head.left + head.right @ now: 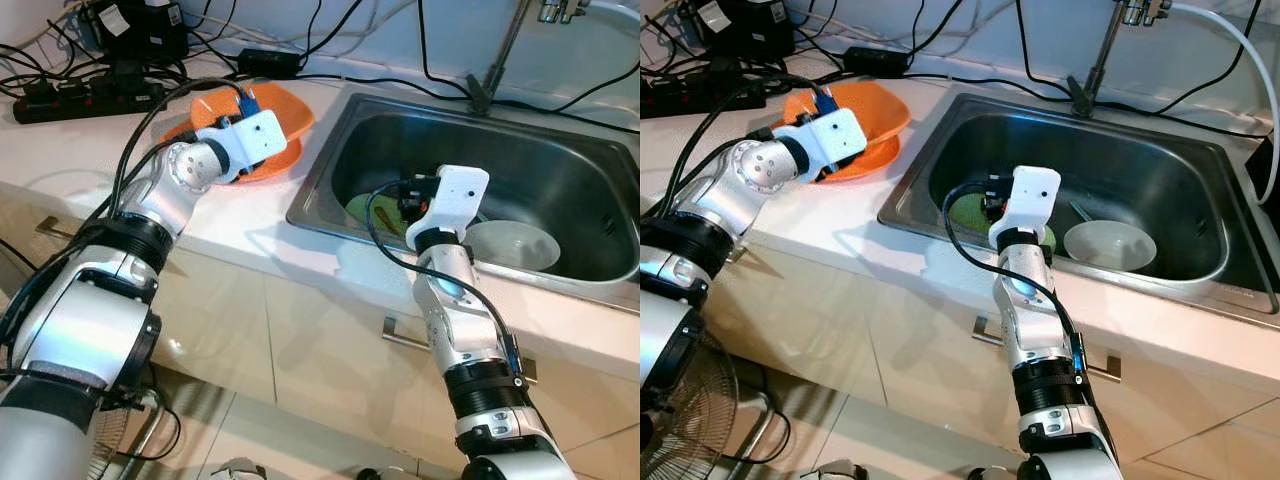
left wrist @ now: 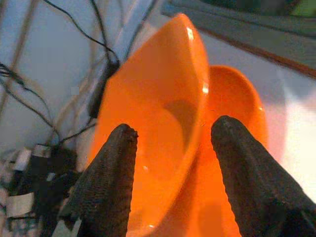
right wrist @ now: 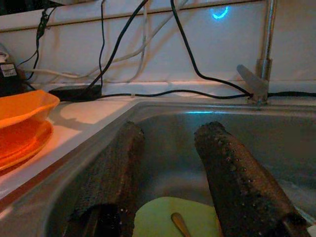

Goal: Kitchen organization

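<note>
The left gripper [image 2: 173, 143] is over the white countertop [image 1: 250, 225], to the left of the sink. Its 2 fingers are spread, 1 on each side of the raised rim of the orange bowl [image 2: 153, 118]; whether the pads touch the rim cannot be told. The orange bowl sits on an orange plate [image 2: 237, 113] near the left edge of the sink, with a black power strip [image 1: 85, 100] and cables behind them.

The right gripper [image 3: 170, 173] is above the steel sink [image 1: 1140, 160], at its front left part. Its 2 fingers are spread and hold nothing. Below the fingertips lies a green plate [image 3: 173, 219] on the sink floor, with what looks like the handle of a utensil [image 3: 180, 224] resting on it.

A white bowl [image 1: 1110, 243] sits upright on the sink floor just beside the green plate, on the robot's right. The tap stem [image 1: 1095, 60] rises behind the sink.
</note>
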Available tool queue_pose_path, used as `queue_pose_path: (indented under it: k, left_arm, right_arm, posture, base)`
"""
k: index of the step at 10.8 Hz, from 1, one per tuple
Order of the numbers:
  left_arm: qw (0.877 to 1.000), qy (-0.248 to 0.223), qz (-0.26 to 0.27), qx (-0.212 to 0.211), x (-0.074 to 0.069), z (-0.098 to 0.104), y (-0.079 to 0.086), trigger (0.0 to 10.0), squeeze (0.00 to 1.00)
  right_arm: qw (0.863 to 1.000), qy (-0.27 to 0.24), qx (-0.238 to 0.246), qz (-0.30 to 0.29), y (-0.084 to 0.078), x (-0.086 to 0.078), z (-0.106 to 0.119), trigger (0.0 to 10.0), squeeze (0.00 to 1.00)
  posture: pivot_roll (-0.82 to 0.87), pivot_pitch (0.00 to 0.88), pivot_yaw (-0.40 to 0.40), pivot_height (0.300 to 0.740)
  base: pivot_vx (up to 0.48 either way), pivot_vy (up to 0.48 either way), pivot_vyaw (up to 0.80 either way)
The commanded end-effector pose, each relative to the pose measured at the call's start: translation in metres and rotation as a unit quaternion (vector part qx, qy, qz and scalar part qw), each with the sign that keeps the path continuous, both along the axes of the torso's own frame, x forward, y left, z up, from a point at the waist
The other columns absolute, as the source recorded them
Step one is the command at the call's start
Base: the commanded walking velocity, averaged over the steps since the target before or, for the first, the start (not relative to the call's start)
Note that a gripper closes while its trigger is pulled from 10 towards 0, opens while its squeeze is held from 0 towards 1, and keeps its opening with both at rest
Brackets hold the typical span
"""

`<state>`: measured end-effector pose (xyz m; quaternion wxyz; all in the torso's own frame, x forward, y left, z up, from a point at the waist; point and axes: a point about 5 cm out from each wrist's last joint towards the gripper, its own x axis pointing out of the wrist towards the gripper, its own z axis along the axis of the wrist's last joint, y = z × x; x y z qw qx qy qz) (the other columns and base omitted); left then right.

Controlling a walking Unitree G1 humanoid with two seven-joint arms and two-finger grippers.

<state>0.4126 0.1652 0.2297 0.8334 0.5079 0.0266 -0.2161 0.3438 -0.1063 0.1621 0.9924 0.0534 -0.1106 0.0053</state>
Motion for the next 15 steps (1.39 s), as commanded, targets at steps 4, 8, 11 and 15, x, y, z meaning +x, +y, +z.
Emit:
queue_pose_path:
  k: [4,8,11,15]
  left_arm:
    - [0.999,-0.007,0.027,0.044,0.004,-0.003,0.002,10.0,0.00]
    - [0.996,-0.023,0.056,0.062,0.006,-0.014,-0.008,0.0,0.00]
    - [0.997,-0.020,0.048,0.055,0.006,-0.018,-0.015,0.0,0.00]
    - [0.997,-0.019,0.047,0.062,0.004,-0.023,-0.012,0.0,0.00]
  right_arm:
    - [1.000,-0.001,0.006,-0.005,-0.001,0.002,0.004,10.0,0.00]
    - [1.000,0.000,0.005,-0.012,-0.004,0.002,0.005,10.0,0.00]
    - [1.000,0.001,0.002,-0.016,-0.007,0.002,0.004,10.0,0.00]
    - [1.000,0.005,0.001,-0.012,-0.004,0.003,0.004,10.0,0.00]
  posture:
    - [0.05,0.060,-0.015,0.740]
    - [0.03,0.070,-0.012,0.740]
    - [0.03,0.070,-0.013,0.740]
    - [0.04,0.066,-0.014,0.740]
  base:
    - [0.000,0.000,0.00]
    - [0.000,0.000,0.00]
    - [0.000,0.000,0.00]
    - [0.000,0.000,0.00]
